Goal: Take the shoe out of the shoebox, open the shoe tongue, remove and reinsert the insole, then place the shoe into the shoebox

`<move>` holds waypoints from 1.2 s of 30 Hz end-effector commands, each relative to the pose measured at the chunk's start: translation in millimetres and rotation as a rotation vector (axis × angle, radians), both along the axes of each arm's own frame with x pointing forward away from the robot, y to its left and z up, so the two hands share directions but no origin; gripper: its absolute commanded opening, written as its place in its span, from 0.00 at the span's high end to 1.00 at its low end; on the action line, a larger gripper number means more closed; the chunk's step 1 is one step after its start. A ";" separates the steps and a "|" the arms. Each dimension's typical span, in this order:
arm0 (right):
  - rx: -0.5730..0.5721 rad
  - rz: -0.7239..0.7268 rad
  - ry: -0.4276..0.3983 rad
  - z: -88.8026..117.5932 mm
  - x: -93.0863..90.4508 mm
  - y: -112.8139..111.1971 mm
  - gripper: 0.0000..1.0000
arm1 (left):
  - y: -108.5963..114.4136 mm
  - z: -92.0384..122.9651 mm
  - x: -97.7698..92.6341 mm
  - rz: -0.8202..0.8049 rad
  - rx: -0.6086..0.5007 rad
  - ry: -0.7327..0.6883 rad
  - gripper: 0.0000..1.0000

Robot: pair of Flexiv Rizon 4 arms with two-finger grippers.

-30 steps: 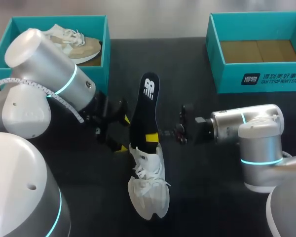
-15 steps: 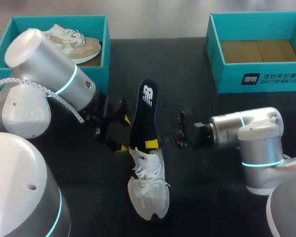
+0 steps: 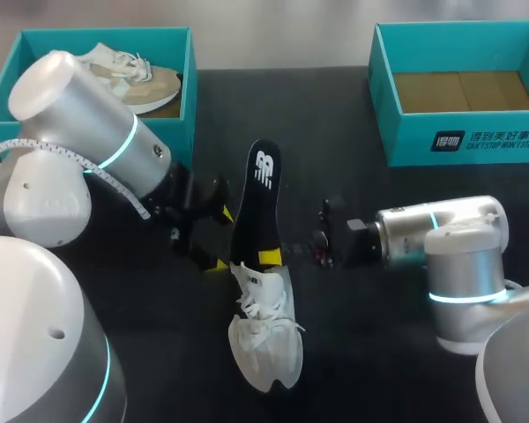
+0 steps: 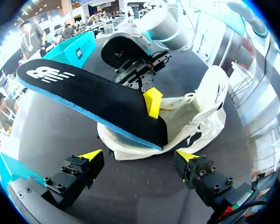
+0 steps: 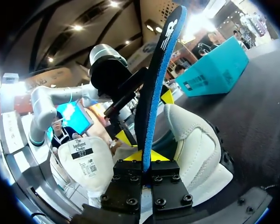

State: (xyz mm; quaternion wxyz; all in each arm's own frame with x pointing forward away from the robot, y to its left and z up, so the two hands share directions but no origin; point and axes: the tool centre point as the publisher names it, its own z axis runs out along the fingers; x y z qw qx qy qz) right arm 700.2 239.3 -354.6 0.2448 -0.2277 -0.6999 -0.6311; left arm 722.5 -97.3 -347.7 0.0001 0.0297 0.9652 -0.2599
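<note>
Now the insole (image 3: pixel 254 207) sticks out.
The right claw (image 5: pixel 146 158) pinches the black insole, its end in the white shoe (image 3: pixel 266 335) on the surface (image 3: pixel 361 335). The left claw (image 4: pixel 139 156) is open beside the shoe. The left box (image 3: pixel 97 33) holds a second shoe (image 3: pixel 137 79).

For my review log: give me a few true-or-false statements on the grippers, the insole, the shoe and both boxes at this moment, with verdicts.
1. The right gripper is shut on the insole. True.
2. The left gripper is shut on the white shoe. False: it is open, its fingers apart beside the shoe.
3. The right shoebox holds a shoe. False: only its cardboard bottom shows; the left shoebox holds a second shoe.
4. The white shoe lies on the table, outside both boxes. True.
</note>
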 end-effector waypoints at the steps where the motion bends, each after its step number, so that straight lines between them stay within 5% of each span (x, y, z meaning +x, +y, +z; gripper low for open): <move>1: -0.016 -0.038 -0.007 -2.4 -5.4 3.3 1.00 | 0.1 -0.7 0.1 -0.001 0.000 -0.001 0.00; 11: -0.024 -0.038 -0.011 -2.9 -2.3 4.9 0.99 | 0.1 -0.7 0.1 -0.001 0.000 -0.001 0.00; 15: -0.016 -0.009 -0.025 -1.9 0.3 5.7 0.81 | 0.1 -0.7 0.1 -0.001 0.000 -0.001 0.00; 20: -0.007 0.009 -0.043 -1.1 2.5 5.6 0.73 | 0.1 -0.7 0.1 -0.001 0.000 -0.001 0.00; 36: -0.015 0.027 -0.086 4.4 5.2 5.1 0.68 | 0.1 -0.7 0.1 -0.001 0.000 -0.001 0.00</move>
